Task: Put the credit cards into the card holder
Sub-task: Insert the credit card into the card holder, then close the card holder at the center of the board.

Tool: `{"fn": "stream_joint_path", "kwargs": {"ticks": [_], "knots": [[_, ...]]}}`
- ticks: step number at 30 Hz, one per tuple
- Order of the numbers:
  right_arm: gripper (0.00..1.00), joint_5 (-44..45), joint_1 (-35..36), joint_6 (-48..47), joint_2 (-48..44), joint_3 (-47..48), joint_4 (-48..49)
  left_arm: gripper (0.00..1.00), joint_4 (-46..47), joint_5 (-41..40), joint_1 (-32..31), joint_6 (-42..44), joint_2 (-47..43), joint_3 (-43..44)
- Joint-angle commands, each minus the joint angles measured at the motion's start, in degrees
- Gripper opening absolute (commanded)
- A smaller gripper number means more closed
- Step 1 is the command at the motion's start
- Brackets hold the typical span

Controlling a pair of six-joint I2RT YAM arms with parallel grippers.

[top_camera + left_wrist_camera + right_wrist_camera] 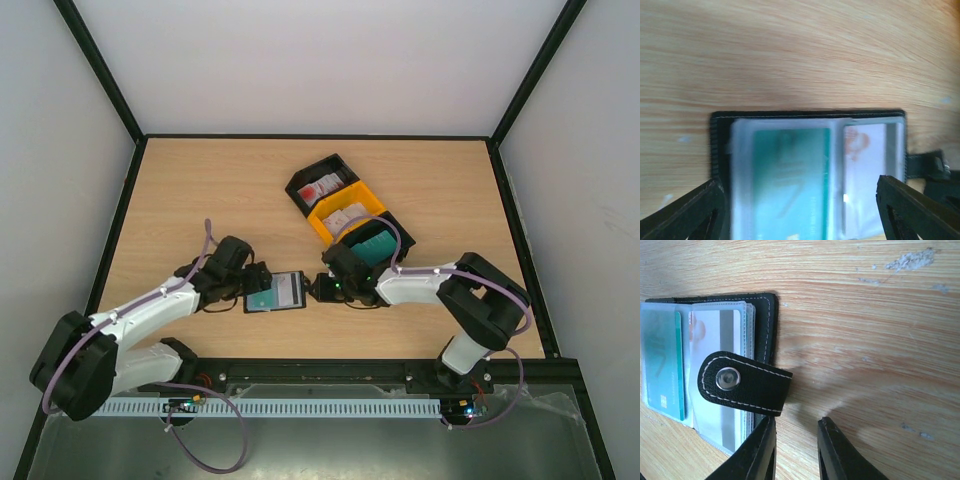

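The black card holder (276, 292) lies open on the table between my two grippers. In the left wrist view, a teal credit card (790, 180) sits in its left clear sleeve and a white card with a red blotch (866, 165) in the right one. My left gripper (256, 280) is open wide, with its fingers on either side of the holder (715, 150). My right gripper (798, 421) is open by a narrow gap and empty. It hovers at the holder's right edge, just below the snap strap (745, 382), which sticks out past that edge.
Three joined trays stand behind the right arm. A black one (305, 178) holds red-and-white cards, a yellow one (322, 222) holds pale cards, and a black one (400, 228) holds teal cards. Black frame rails border the wooden table (180, 200).
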Motion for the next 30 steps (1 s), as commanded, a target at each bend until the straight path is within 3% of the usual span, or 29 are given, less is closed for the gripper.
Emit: {"fn": "stream_joint_path", "kwargs": {"ticks": [1,11,22,30], "knots": [[0.23,2.0,0.3,-1.3,-1.6,1.0,-2.2,0.81,-3.9,-1.3,2.9,-1.8,-2.4,-3.3],[0.28,-2.2,0.8,-2.5,0.8,2.1,-0.3,0.80,0.5,6.6,7.0,-3.5,-3.1,-8.6],[0.28,-5.1,1.4,-2.1,2.9,2.2,1.7,0.61,3.6,14.4,9.2,-5.1,-4.9,-9.9],[0.27,-5.4,1.4,-0.3,3.4,1.7,4.6,0.59,6.4,18.9,10.6,-5.2,-4.9,-11.4]]}}
